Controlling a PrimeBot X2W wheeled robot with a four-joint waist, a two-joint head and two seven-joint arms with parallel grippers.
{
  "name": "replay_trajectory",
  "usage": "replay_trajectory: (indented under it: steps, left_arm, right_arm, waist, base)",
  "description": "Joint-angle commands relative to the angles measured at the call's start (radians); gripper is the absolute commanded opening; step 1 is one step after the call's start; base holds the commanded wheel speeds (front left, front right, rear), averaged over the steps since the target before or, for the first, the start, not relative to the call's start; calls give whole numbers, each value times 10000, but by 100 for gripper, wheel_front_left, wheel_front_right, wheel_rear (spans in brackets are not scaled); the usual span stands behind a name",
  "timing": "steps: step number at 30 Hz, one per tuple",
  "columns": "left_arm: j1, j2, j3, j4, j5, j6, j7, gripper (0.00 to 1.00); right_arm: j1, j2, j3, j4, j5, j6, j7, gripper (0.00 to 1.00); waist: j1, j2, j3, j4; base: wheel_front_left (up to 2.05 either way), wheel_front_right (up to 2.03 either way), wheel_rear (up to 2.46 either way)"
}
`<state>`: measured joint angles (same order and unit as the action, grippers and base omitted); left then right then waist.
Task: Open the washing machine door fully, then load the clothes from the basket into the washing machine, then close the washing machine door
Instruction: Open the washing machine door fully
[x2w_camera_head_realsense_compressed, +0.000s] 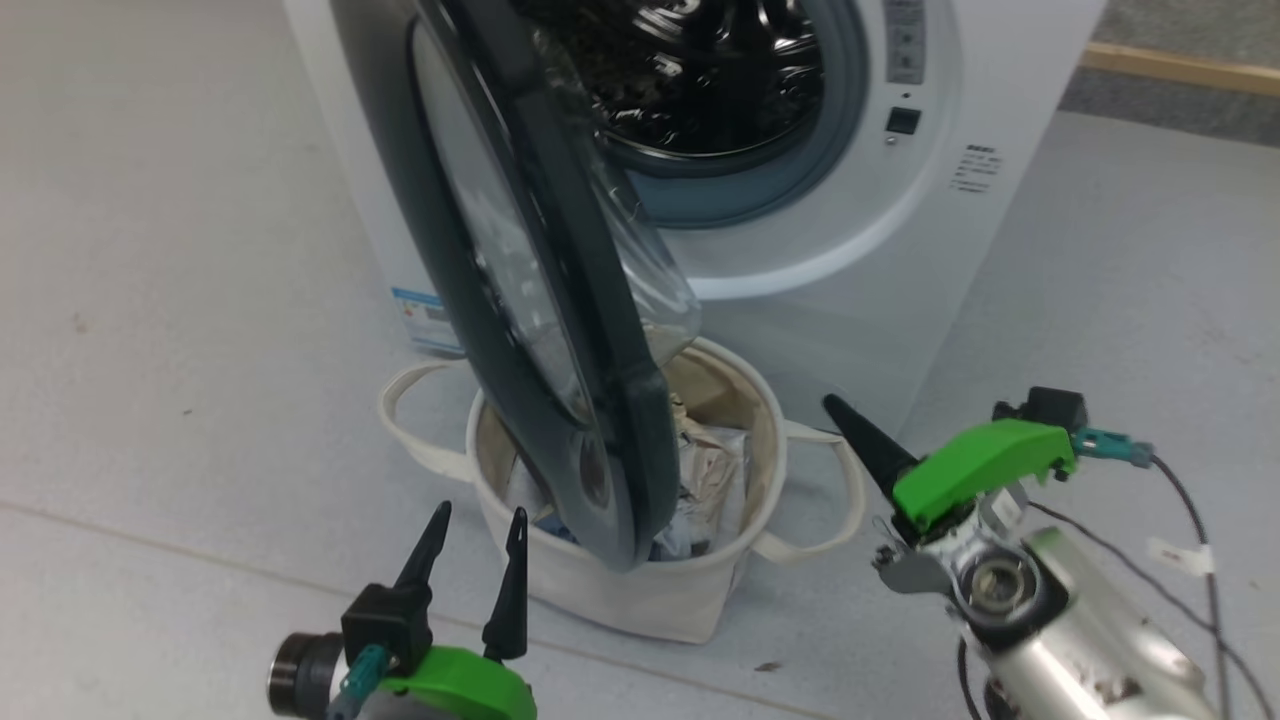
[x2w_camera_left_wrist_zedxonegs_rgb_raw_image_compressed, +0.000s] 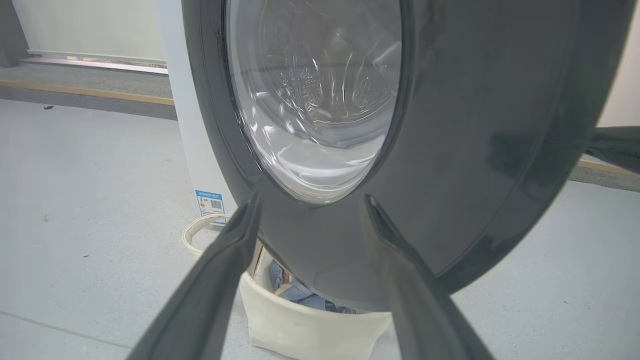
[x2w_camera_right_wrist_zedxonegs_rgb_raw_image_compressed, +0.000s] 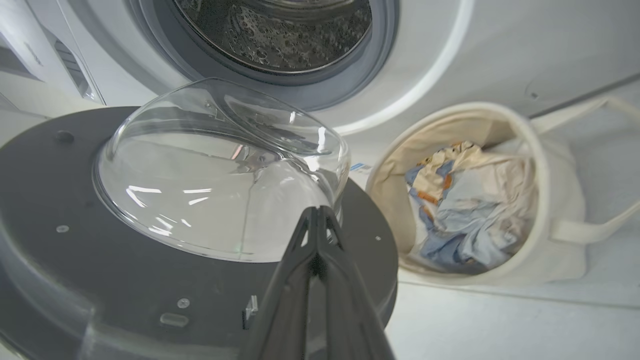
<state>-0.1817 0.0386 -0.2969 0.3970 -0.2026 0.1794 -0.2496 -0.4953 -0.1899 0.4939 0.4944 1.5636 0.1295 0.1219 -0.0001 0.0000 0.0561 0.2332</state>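
Observation:
The washing machine (x2w_camera_head_realsense_compressed: 900, 280) stands ahead with its steel drum (x2w_camera_head_realsense_compressed: 700, 70) exposed. The washing machine door (x2w_camera_head_realsense_compressed: 400, 200) hangs partly open, edge-on toward me, its lower rim over the basket (x2w_camera_head_realsense_compressed: 640, 600). The clothes (x2w_camera_head_realsense_compressed: 710, 470) lie inside the basket, partly hidden by the door. My left gripper (x2w_camera_head_realsense_compressed: 479, 515) is open, just in front of the door's outer rim (x2w_camera_left_wrist_zedxonegs_rgb_raw_image_compressed: 475, 150), not touching it. My right gripper (x2w_camera_head_realsense_compressed: 835, 408) is shut and holds nothing, right of the basket. In the right wrist view its tips (x2w_camera_right_wrist_zedxonegs_rgb_raw_image_compressed: 317, 210) point at the door's glass bowl (x2w_camera_right_wrist_zedxonegs_rgb_raw_image_compressed: 215, 175), with the clothes (x2w_camera_right_wrist_zedxonegs_rgb_raw_image_compressed: 465, 215) in the basket (x2w_camera_right_wrist_zedxonegs_rgb_raw_image_compressed: 565, 200) alongside.
A blue sticker (x2w_camera_head_realsense_compressed: 425, 315) marks the machine's left side near the floor. The basket's looped handles (x2w_camera_head_realsense_compressed: 400, 420) stick out on both sides. A cable (x2w_camera_head_realsense_compressed: 1190, 520) trails from my right wrist. Grey floor spreads left and right; a wooden skirting (x2w_camera_head_realsense_compressed: 1180, 68) runs at the far right.

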Motion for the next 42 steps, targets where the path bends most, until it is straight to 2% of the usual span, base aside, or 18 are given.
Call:
replay_trajectory:
  steps: [1, 4, 8, 11, 13, 14, 15, 16, 17, 20, 25, 31, 42]
  left_arm:
    - [-109, 116, 417, -366, 159, -47, -122, 100]
    - [25, 116, 515, -403, 186, -85, -122, 100]
    - [116, 116, 553, -386, 194, -144, -122, 100]
    - [163, 116, 598, -465, 238, -138, -122, 100]
    - [193, 116, 654, -523, 276, -127, -122, 100]
    - [198, 116, 673, -546, 296, -132, -122, 100]
    - [198, 116, 673, -546, 296, -132, -122, 100]
    - [203, 116, 686, -567, 308, -140, -122, 100]
    - [212, 116, 700, -584, 309, -150, -122, 100]
    - [259, 122, 762, -548, 363, -195, -122, 100]
    - [239, 124, 812, -553, 432, -239, -122, 100]
    - [242, 122, 792, -561, 433, -263, -122, 100]
    - [202, 119, 774, -576, 459, -262, -122, 100]
  right_arm:
    - [84, -195, 395, -584, -848, 12, -588, 0]
    - [485, -856, 1256, -1085, -3086, 12, -2020, 0]
    - [1026, -1353, 1737, -1252, -5522, 12, -3505, 0]
    - [1459, -1432, 1399, -1312, -7451, 12, -3800, 0]
    - [1869, -1193, 530, -1434, -8681, 12, -3826, 0]
    - [2150, -957, -113, -1509, -9282, 12, -3828, 25]
    - [2150, -957, -113, -1509, -9282, 12, -3828, 25]
    - [2458, -687, -675, -1607, -9886, 12, -3830, 95]
    - [2752, -425, -1102, -1742, -10513, 12, -3831, 100]
    - [3622, 490, -1932, -2146, -12019, 12, -3833, 100]
    - [4075, 1013, -2666, -2137, -13022, 12, -3834, 100]
    - [4157, 1315, -2901, -2024, -13238, 12, -3835, 100]
    - [3943, 1393, -3168, -1570, -13166, 12, -3836, 100]
  waist:
    - [1, 0, -189, -224]
    - [1, 0, -318, -469]
    - [1, 0, -399, -691]
    - [1, 0, -433, -839]
    - [1, 0, -407, -912]
    - [1, 0, -396, -931]
    - [1, 0, -396, -931]
    - [1, 0, -396, -943]
    - [1, 0, -403, -955]
    - [1, 0, -451, -1052]
    - [1, 0, -492, -1080]
    - [1, 0, -424, -1043]
    - [1, 0, -445, -936]
  base:
    - [0, 0, 0]
    - [0, 0, 0]
    - [0, 0, 0]
    - [0, 0, 0]
    - [0, 0, 0]
    - [0, 0, 0]
    - [0, 0, 0]
    - [0, 0, 0]
    - [0, 0, 0]
    - [0, 0, 0]
    - [0, 0, 0]
    - [0, 0, 0]
    - [0, 0, 0]
